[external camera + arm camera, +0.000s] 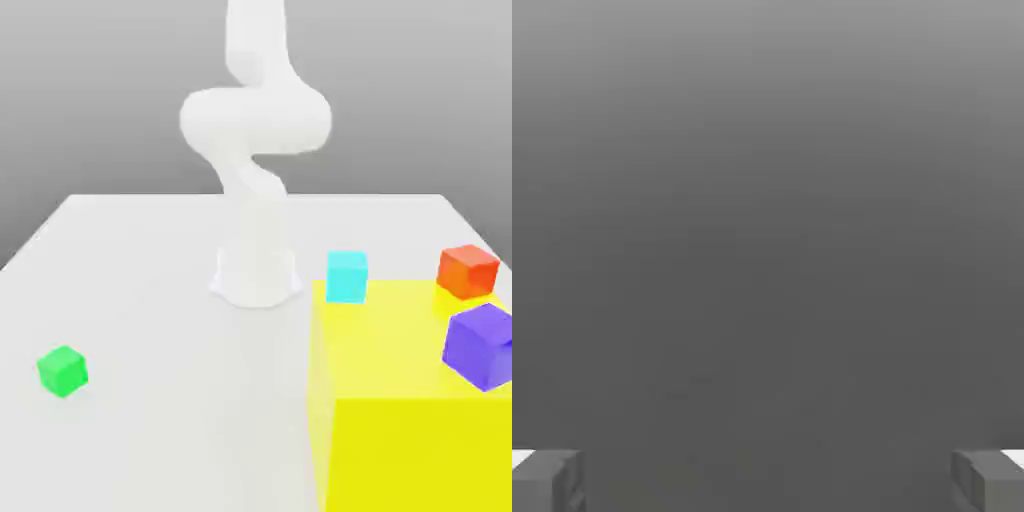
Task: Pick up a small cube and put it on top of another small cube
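Arm [255, 130] runs off the exterior view's top edge, upper links cut. Yellow block [400, 400] cropped at the bottom and right edges. Purple cube [482, 345] clipped at the right edge. Hand view: fingertips [547, 480] cut by the frame edge.

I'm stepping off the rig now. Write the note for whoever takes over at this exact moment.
Gripper: open, fingertips wide apart in the hand view, nothing between them.
Green cube: alone on the white table, at the exterior view's left, untouched.
Other small cubes: cyan cube on top of the large yellow block; orange cube and purple cube at the exterior view's right, on the block.
Done: nothing; no cube is stacked.
Left: reach the green cube, grasp it, lift it, and set it on top of another small cube.
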Controlling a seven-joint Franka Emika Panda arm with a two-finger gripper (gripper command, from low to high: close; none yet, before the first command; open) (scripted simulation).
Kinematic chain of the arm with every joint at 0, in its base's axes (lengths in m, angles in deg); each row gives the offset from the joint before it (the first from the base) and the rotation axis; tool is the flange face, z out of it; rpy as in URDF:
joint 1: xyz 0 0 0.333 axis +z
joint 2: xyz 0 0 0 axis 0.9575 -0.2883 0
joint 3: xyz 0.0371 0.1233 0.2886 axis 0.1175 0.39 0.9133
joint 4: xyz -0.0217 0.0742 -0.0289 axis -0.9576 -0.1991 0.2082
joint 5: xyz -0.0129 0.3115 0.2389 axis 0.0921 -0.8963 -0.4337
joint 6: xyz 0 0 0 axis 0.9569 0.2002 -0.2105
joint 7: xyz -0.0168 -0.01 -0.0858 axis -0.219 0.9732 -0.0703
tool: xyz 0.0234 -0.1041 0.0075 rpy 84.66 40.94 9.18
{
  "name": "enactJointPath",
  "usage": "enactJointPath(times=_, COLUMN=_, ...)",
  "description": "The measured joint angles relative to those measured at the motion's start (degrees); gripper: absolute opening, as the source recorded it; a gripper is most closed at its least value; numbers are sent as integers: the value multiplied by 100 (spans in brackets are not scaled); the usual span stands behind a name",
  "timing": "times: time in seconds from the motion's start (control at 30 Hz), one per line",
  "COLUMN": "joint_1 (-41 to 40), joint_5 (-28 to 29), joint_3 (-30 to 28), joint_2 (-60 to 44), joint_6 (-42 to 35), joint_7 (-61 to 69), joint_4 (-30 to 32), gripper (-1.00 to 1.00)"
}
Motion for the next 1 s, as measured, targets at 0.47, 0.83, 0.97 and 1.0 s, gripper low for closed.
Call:
enactJointPath(times=0.47, joint_1=-981, joint_5=-77, joint_3=-1690, joint_2=-2912, joint_6=1702, joint_7=751, joint_4=1381, gripper=0)
enactJointPath(times=0.83, joint_1=-2273, joint_5=-1611, joint_3=-1641, joint_2=-5293, joint_6=3093, joint_7=2271, joint_4=2017, gripper=0)
enactJointPath(times=0.97, joint_1=-2983, joint_5=-2294, joint_3=-784, joint_2=-6008, joint_6=3642, joint_7=2799, joint_4=1851, gripper=-100)
enactJointPath(times=1.0, joint_1=-2983, joint_5=-2294, joint_3=-784, joint_2=-6008, joint_6=3642, joint_7=2799, joint_4=1851, gripper=-100)
